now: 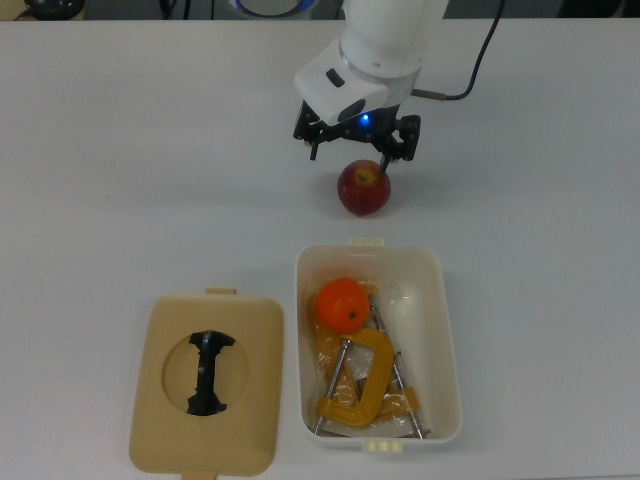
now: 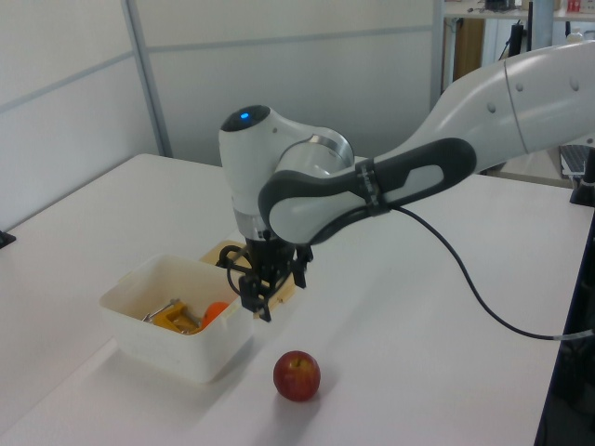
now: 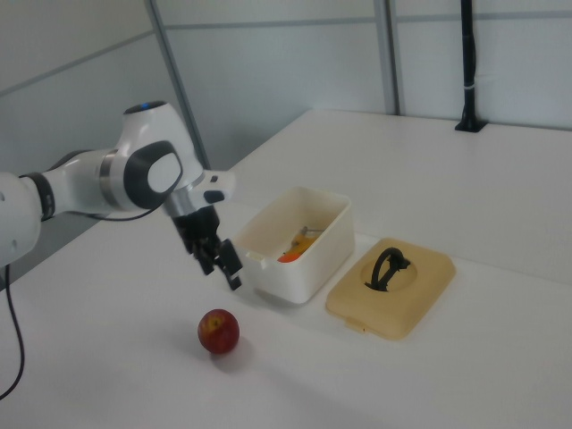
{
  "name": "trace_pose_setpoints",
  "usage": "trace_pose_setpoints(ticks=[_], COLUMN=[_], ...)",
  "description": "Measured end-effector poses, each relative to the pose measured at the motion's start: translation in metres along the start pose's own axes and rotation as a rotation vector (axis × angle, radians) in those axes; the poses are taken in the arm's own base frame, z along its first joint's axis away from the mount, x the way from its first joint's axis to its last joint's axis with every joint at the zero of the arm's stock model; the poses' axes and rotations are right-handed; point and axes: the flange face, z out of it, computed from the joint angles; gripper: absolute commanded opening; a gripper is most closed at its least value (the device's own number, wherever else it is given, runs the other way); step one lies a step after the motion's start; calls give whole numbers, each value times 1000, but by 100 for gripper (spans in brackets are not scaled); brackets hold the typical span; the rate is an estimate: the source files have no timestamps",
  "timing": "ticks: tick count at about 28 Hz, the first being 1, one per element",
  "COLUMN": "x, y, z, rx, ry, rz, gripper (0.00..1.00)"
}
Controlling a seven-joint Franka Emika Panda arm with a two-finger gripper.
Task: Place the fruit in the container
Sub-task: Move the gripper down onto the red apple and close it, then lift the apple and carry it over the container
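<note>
Hand empty over the apple, orange already in the tub.

Lid lies flat on the tabletop, well off to the top view's left of the hand, likely set aside so the tub is free to load. Hand hangs spread open, holding nothing, clear of the tabletop, probably lining up a grab. Apple sits just below it in the top view, alone on the tabletop: dark red, yellow patch at the stem. Container, white tub, lies beyond the apple from the hand; inside, the orange, smooth and bright, rests against the yellow clamps.
</note>
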Motion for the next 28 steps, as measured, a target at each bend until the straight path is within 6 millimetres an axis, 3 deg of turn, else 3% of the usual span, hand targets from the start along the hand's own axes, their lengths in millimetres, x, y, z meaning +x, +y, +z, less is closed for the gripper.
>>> trace_pose_setpoints(ticks=[12, 23, 24, 25, 26, 28], x=[-46, -44, -41, -40, -40, -39], y=[-46, -61, -62, -62, -62, -62], z=[66, 141, 140, 139, 140, 139], rx=[-58, -133, -134, -135, -135, -134], ry=[-24, 17, 30, 36, 37, 41], rz=[-79, -60, -57, -54, -53, -52], gripper=[100, 100, 88, 69, 32, 2])
